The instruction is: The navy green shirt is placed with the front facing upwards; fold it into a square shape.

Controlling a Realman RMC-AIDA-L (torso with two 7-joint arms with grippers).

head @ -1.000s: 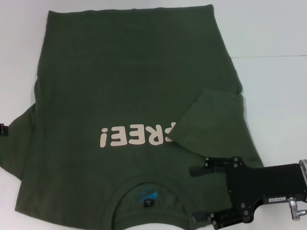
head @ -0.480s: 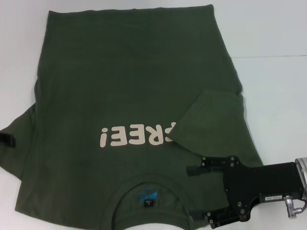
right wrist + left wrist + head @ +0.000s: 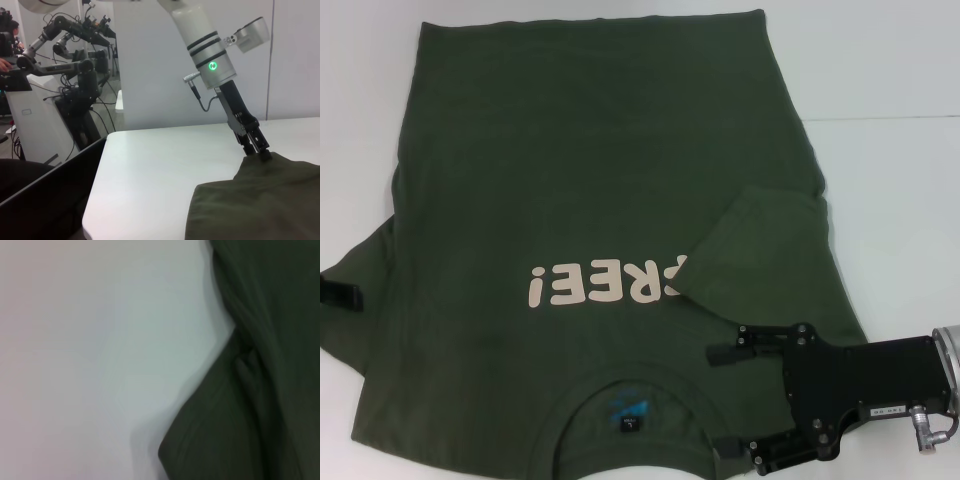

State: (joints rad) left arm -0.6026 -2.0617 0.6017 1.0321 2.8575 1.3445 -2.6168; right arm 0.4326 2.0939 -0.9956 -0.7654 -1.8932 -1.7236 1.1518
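Note:
The navy green shirt (image 3: 580, 170) lies flat on the white table (image 3: 890, 150), front up, with pink "FREE!" lettering (image 3: 605, 282) and the collar (image 3: 630, 400) nearest me. Its right sleeve (image 3: 760, 250) is folded in over the body. My right gripper (image 3: 725, 400) is open and empty over the right shoulder, beside the collar. My left gripper (image 3: 342, 295) comes in at the left sleeve's edge; the right wrist view shows it (image 3: 261, 150) touching the cloth's edge (image 3: 260, 200). The left wrist view shows the sleeve's edge (image 3: 260, 405) on the table.
White table shows to the right of and beyond the shirt. In the right wrist view the table's edge (image 3: 95, 200) drops off, with other robot arms and cables (image 3: 75, 65) standing beyond it.
My left gripper has moved in from the left edge toward the left sleeve. My right gripper has barely moved, still open. The shirt has not moved.

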